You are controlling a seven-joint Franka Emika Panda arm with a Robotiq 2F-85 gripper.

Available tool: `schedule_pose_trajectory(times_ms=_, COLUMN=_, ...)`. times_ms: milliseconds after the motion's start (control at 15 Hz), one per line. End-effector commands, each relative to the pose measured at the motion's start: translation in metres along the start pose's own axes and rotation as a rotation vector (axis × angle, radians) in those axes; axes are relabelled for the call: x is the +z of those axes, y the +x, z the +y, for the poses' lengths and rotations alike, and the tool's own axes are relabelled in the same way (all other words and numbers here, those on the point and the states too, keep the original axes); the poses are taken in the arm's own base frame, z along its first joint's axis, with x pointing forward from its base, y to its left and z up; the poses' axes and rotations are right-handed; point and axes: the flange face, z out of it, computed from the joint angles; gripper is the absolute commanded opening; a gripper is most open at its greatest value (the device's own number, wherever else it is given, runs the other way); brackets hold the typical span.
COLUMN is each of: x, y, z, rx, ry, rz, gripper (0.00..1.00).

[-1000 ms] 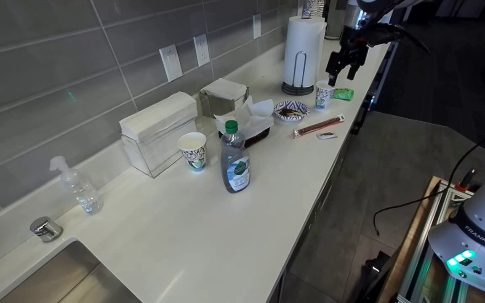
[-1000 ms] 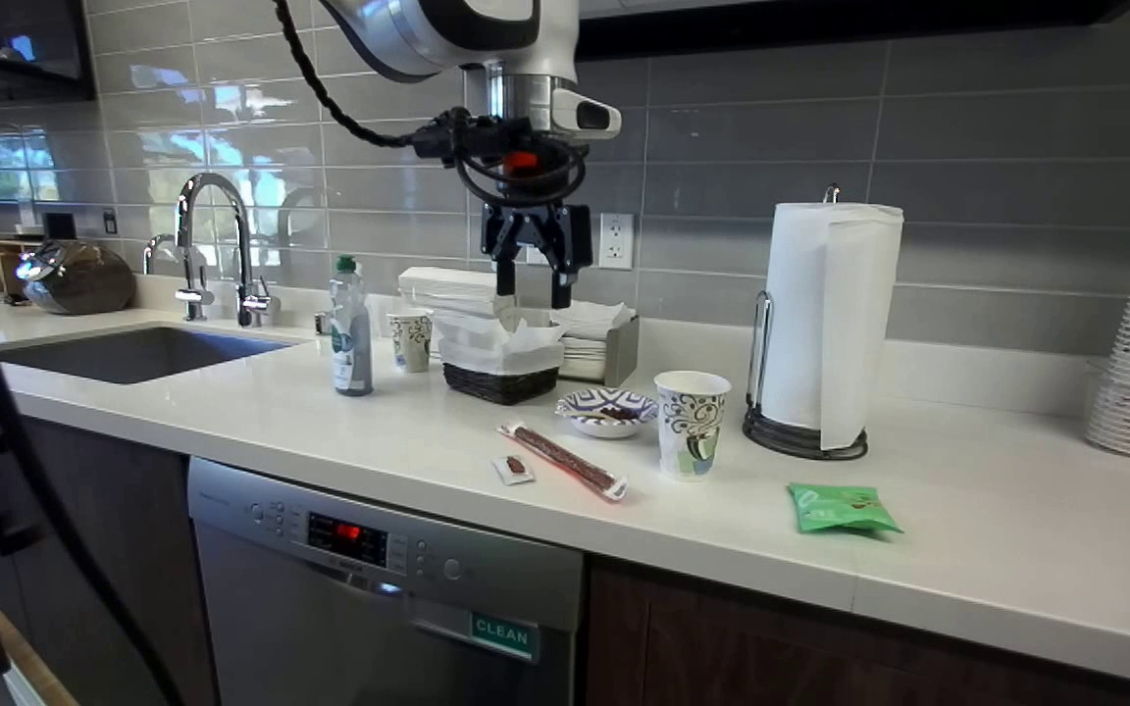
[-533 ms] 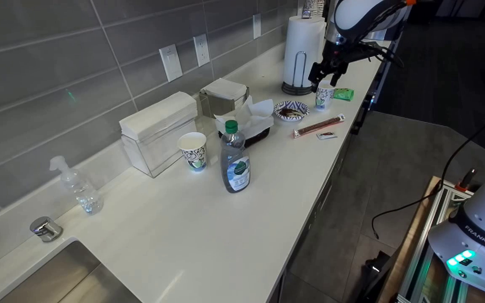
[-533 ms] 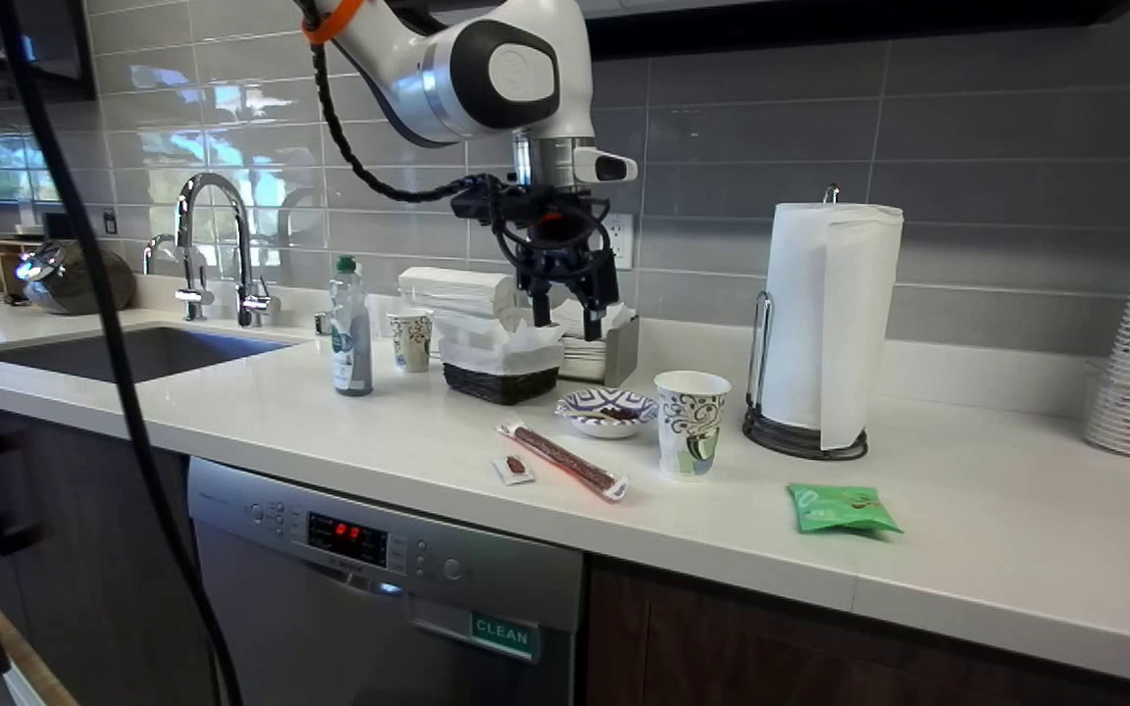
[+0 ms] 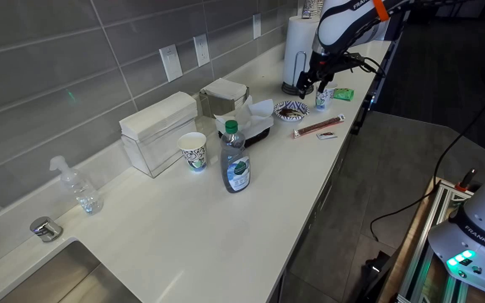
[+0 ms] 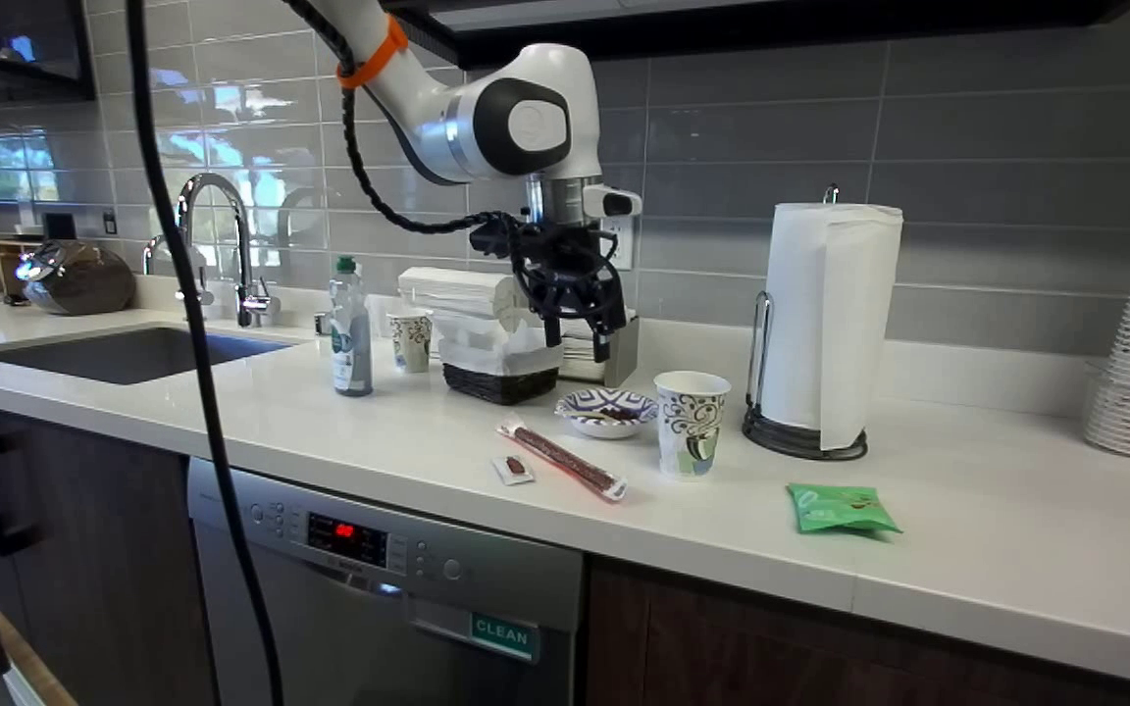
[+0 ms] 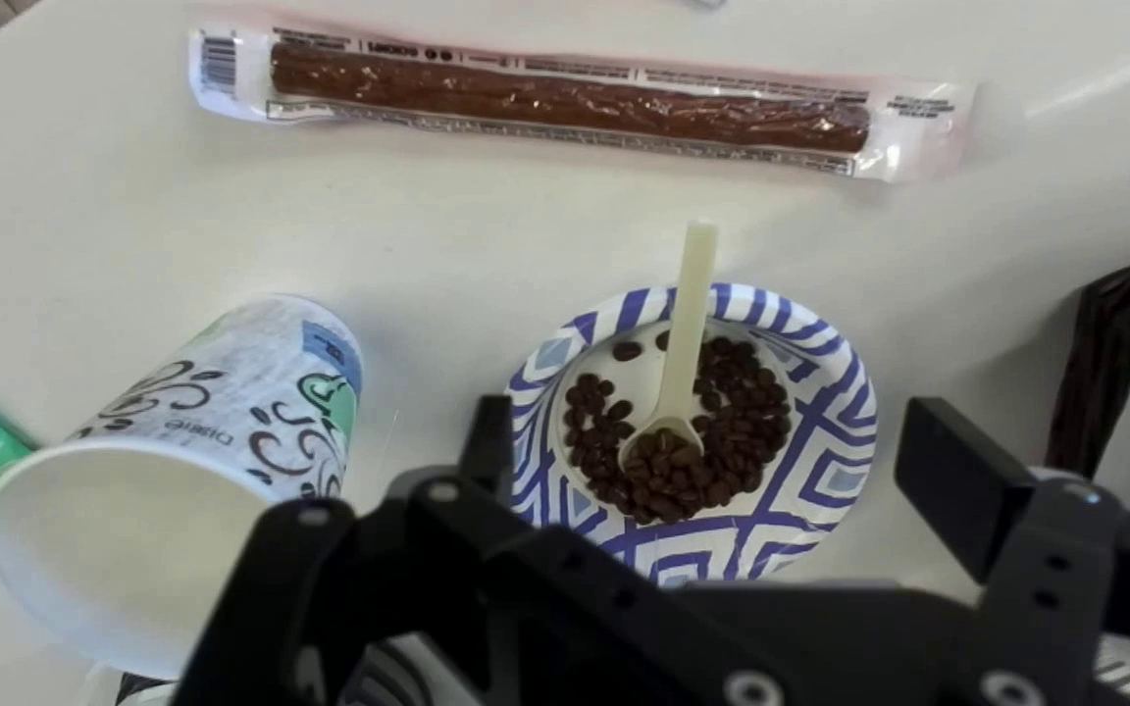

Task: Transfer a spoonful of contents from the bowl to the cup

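Observation:
The bowl (image 7: 825, 480) is a low white paper bowl with a blue pattern, holding dark brown beans. It shows in both exterior views (image 5: 291, 119) (image 6: 604, 428). A pale plastic spoon (image 7: 688, 324) lies in it, its scoop full of beans and its handle over the rim. The cup (image 7: 281, 392) (image 6: 691, 427) is a white paper cup with printed swirls and blue-green marks, upright beside the bowl (image 5: 324, 102); its visible inside looks empty. My gripper (image 7: 722, 451) is open and empty above the bowl, with fingers apart, touching nothing (image 5: 312, 91) (image 6: 578, 343).
A wrapped meat stick (image 7: 565, 98) and a small packet (image 6: 514, 470) lie before the bowl. A lined black basket (image 6: 499, 384), soap bottle (image 6: 349, 338) and similar paper cup (image 6: 411, 340) stand to one side. A paper towel roll (image 6: 825, 324) and green packet (image 6: 842, 508) are beyond the cup.
My gripper has come down and sideways toward the bowl, moving left in an exterior view and right in an exterior view. It stays open. The objects on the counter have not moved.

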Motion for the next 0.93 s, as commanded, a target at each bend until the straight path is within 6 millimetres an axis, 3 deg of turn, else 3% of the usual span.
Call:
schedule_pose_trajectory(times_ms=0, x=0.005, y=0.002, z=0.000, rx=0.000, ry=-0.002, rz=-0.004, gripper=1.00)
schedule_pose_trajectory(times_ms=200, x=0.017, y=0.006, z=0.000, rx=0.000, ry=-0.006, rz=-0.015, gripper=1.00)
schedule_pose_trajectory(times_ms=400, x=0.016, y=0.008, z=0.000, rx=0.000, ry=-0.006, rz=-0.011, gripper=1.00)
schedule_pose_trajectory(times_ms=867, x=0.041, y=0.031, z=0.005, rx=0.024, ry=0.010, rz=0.012, gripper=1.00)
